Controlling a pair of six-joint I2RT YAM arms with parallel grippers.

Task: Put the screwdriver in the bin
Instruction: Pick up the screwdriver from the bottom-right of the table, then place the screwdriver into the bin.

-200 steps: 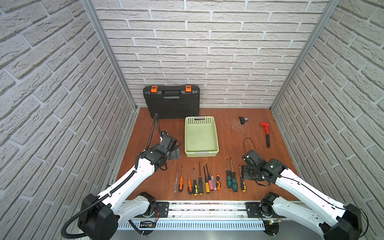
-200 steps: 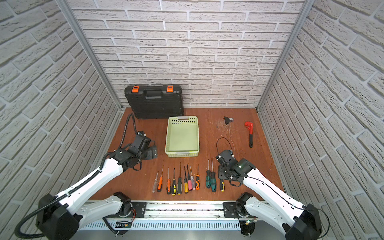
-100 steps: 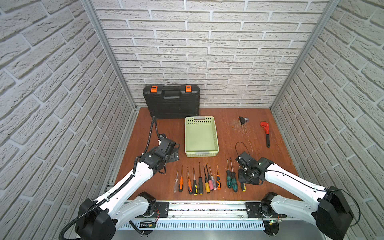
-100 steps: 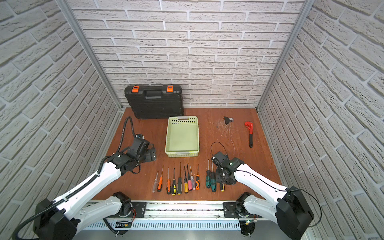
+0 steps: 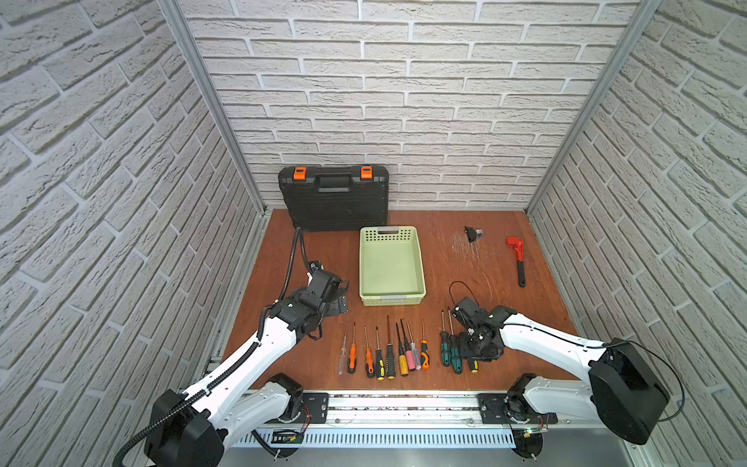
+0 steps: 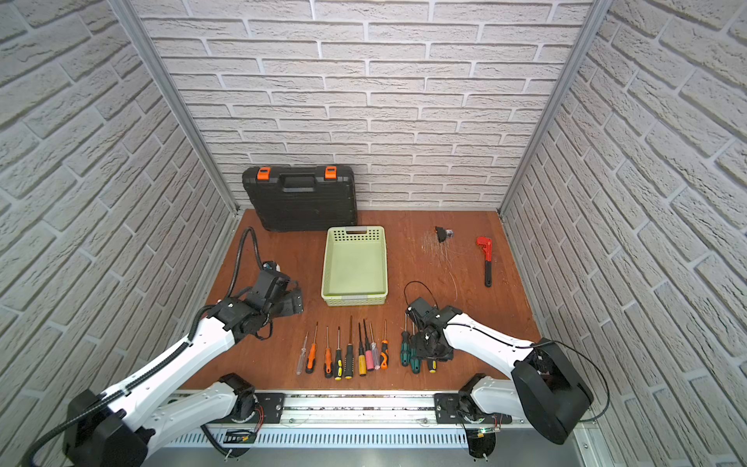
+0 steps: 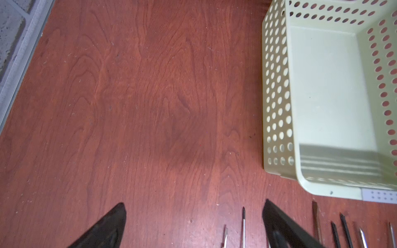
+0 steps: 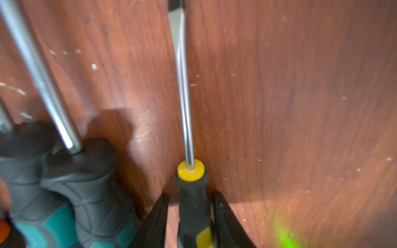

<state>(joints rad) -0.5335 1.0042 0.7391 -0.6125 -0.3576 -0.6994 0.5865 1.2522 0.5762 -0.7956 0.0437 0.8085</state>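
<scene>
My right tool [image 5: 472, 352] sits low over the right-hand end of the row of screwdrivers [image 5: 388, 356] near the front edge of the reddish-brown wooden desk [image 5: 438, 279]. In the right wrist view, its two black fingers [image 8: 158, 221] stand on either side of the handle of the slim black-and-yellow screwdriver [image 8: 193, 193]. The opening is narrow, little wider than the handle. A thin gap shows at the fingertips, and I cannot tell whether the fingers clamp the handle further back.

The black-and-yellow screwdriver lies flat on the desk with its steel shaft pointing toward the back wall. Two teal-and-black handled screwdrivers [image 8: 86, 193] lie just beside it.

The pale green perforated plastic bin [image 5: 390, 263] stands on the desk behind the row, left of my right tool and apart from it.

My left tool [image 7: 194, 203] is spread wide and holds nothing. It hangs over bare desk beside the bin's left wall.

A black plastic toolcase with orange latches [image 5: 333, 202] leans against the back wall.
</scene>
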